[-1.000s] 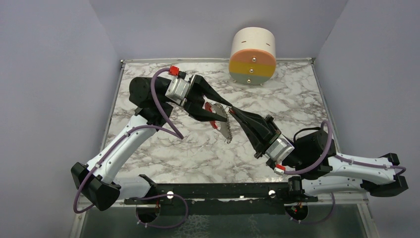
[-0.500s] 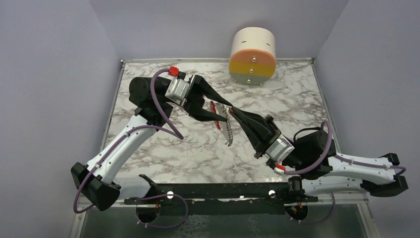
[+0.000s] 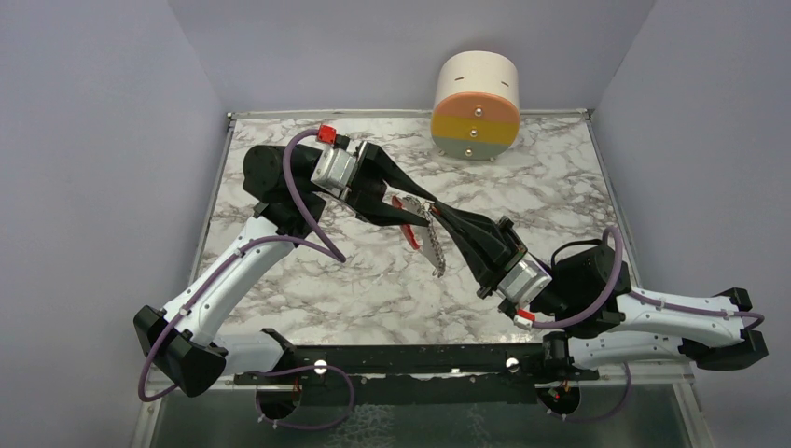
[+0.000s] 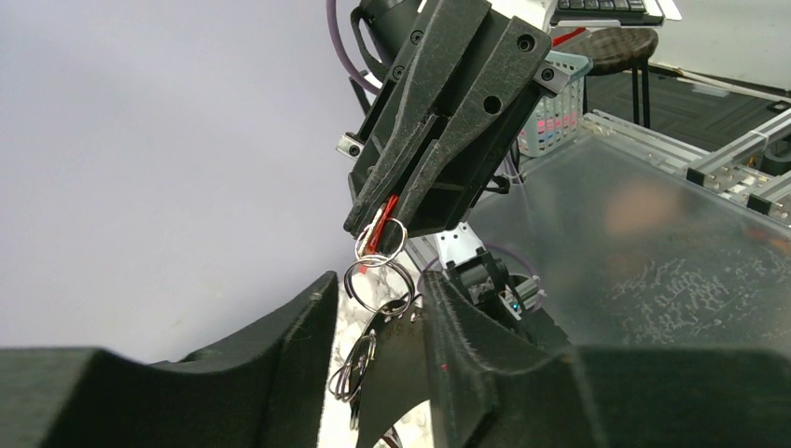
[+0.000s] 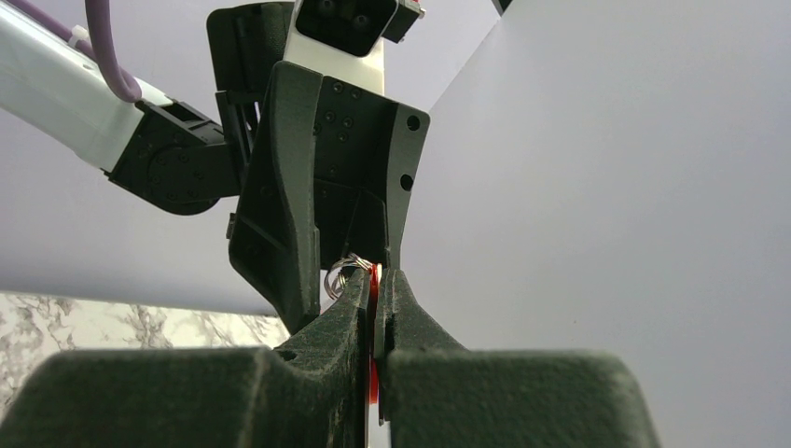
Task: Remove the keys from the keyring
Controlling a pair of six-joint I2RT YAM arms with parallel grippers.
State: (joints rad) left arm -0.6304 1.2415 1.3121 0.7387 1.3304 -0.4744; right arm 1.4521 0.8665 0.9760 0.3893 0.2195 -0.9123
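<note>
While hung aloft, keyring: rings in mid-air between both arms, chain dangling over table.
Red key: on topmost ring, pinched flat.
Right gripper: clamped tight on red key.
Left gripper: fingers apart around rings; gripping or not, cannot tell.
Risk: key tugged from pinch by too fast a pull; snagged ring, twisted chain, whole bunch dropped.

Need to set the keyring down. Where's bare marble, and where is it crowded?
Bare: the near-centre marble tabletop between left arm and right arm, ahead of the black base rail; the far-right stretch beside the cream striped-face cylinder. Crowded: mid-table, where the left hand and right hand meet at the silver chain keyring with red clip.
</note>
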